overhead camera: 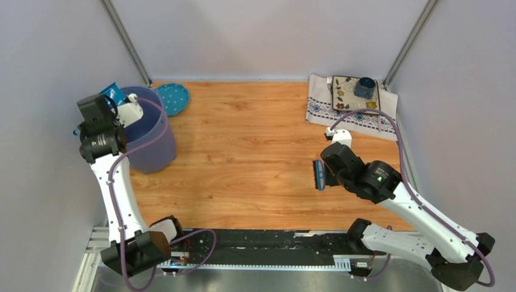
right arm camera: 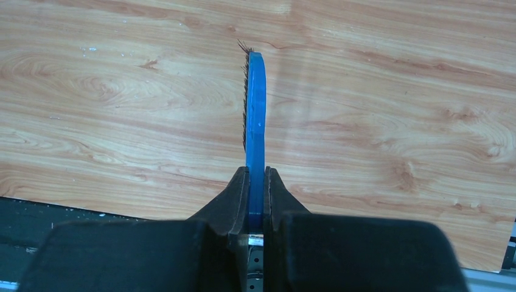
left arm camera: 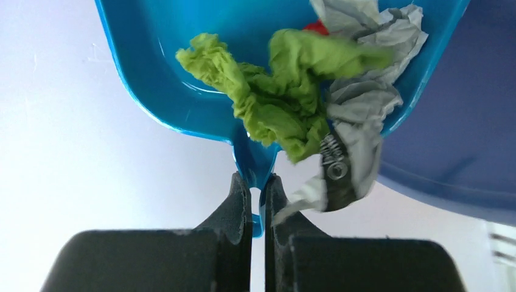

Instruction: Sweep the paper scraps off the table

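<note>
Toward the near right of the table (overhead camera: 243, 152), right gripper (right arm camera: 256, 179) clamped on the blue brush (right arm camera: 255, 103), held above the wood. Farther, at the left edge, left gripper (left arm camera: 257, 185) pinches the dustpan (left arm camera: 170, 61) handle, paper scraps (left arm camera: 286, 103) heaped inside, at the bin (overhead camera: 149, 140) rim. Dumping step, I judge; next calls for tipping the pan so the scraps drop in.

Both arms posed, both pincers clamped tight.
The left arm (overhead camera: 118, 194) stands steeply up from its base, wrist raised high, and the left pincer (left arm camera: 258, 182) is closed on the dustpan (left arm camera: 158, 73) handle. The right arm (overhead camera: 420, 213) leans low and inward, its right pincer (right arm camera: 256, 176) pinching the brush (right arm camera: 255, 109) back.
</note>
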Motion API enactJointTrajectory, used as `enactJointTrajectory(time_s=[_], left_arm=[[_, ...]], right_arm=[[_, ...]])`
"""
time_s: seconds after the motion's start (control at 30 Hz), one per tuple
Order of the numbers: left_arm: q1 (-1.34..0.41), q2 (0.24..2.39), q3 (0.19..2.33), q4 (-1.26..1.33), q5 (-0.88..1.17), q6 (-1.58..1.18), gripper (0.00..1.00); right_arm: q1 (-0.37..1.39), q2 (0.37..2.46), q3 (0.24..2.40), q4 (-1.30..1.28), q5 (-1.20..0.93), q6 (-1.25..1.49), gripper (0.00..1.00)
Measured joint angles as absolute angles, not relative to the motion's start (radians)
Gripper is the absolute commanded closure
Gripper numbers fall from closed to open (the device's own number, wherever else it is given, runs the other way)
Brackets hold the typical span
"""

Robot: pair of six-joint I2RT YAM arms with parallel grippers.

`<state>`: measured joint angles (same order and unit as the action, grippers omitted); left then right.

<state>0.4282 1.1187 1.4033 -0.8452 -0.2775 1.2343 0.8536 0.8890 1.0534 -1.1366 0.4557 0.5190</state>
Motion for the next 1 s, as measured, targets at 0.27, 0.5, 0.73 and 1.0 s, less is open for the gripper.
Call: enactJointTrajectory(time_s=[0.27, 0.5, 0.73, 1.0], left_arm=[[0.428, 0.985, 0.996, -0.294, -0.413, 1.689, 1.0], [0.428, 0.885, 0.799, 0.069, -0.314, 1.918, 0.98], [0.428, 0.879, 0.793, 0.223, -0.26, 1.97, 0.98], [0.428, 0.917, 0.933, 0.141, -0.262, 1.923, 1.0]], right_arm=[[0.852, 0.92, 1.053, -1.1, 0.425, 0.507, 1.0], [0.851, 0.92, 1.053, -1.098, 0.411, 0.499, 1.0], [0.85, 0.919, 1.053, -1.097, 0.408, 0.492, 1.0], [0.849, 0.918, 1.053, -1.092, 0.402, 0.481, 1.0]])
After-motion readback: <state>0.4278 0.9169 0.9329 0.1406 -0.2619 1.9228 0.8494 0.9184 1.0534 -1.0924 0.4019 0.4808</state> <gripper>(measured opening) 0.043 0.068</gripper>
